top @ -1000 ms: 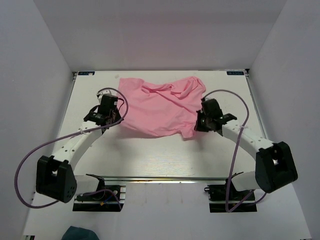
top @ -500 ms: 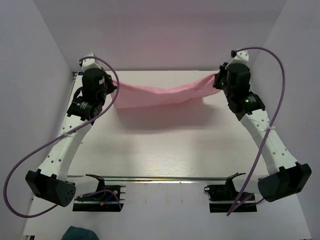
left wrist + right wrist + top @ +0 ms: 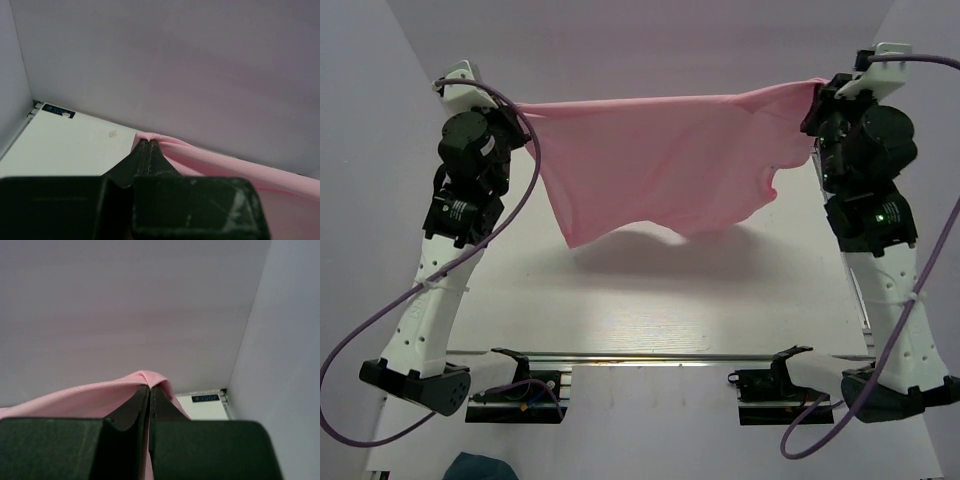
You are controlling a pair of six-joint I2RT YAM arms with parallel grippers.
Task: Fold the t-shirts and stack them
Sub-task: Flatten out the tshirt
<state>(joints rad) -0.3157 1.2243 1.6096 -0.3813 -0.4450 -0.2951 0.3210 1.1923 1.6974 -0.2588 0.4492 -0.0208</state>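
Pink t-shirt (image 3: 660, 160) held up, stretched wide above the far half of the table (image 3: 620, 300).

Near the far left corner, the raised left arm (image 3: 470, 170) has its jaws pinched shut on one end of the shirt's upper edge. From there the fabric runs taut and hangs as a sheet, its lower edge seemingly clear of the table, though that is hard to judge from above. Near the far right corner, the right arm (image 3: 865, 160) has its jaws clamped on the other end.

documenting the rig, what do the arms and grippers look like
Both the left arm and right arm: white link shells, black joints and bases, a purple cable looping along each. Both the left gripper and right gripper: black tapered fingers. Green light on the right arm.
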